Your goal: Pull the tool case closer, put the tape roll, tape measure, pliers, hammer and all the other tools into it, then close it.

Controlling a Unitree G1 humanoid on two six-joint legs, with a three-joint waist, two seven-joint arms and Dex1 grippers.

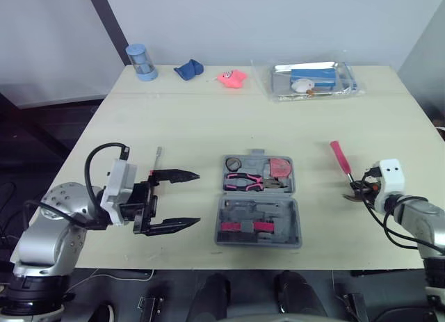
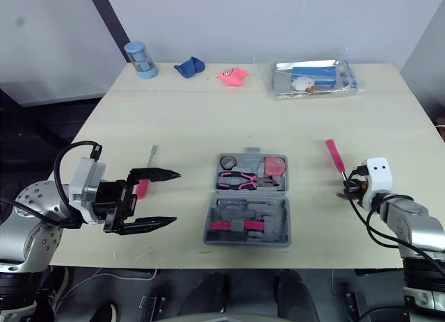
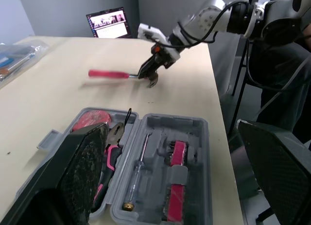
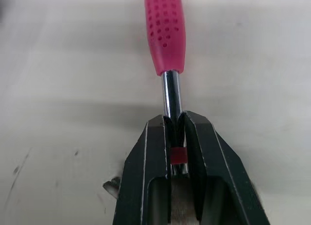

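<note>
The grey tool case [image 1: 299, 218] lies open at the table's middle front. Its far half holds a tape roll [image 1: 233, 163], pink-handled pliers [image 1: 245, 181] and a red tape measure [image 1: 281, 168]; its near half [image 3: 194, 137] holds a screwdriver [image 3: 137, 167] and pink pieces. My left gripper [image 1: 197, 198] is open, left of the case, with nothing between its fingers [image 3: 82, 166]. Behind it lies a pink-handled tool with a metal shaft [image 2: 142, 186]. Right of the case, my right gripper [image 1: 356, 192] is shut on the metal shaft of the red-handled hammer [image 4: 164, 30]. Its handle [image 1: 338, 157] points away from me.
Along the far edge stand a blue cylinder [image 1: 141, 62], a blue cloth [image 1: 188, 69], a pink object [image 1: 232, 77] and a clear bag with a tray [image 1: 313, 80]. A laptop [image 3: 109, 22] sits beyond the table's right side. The case is close to the front edge.
</note>
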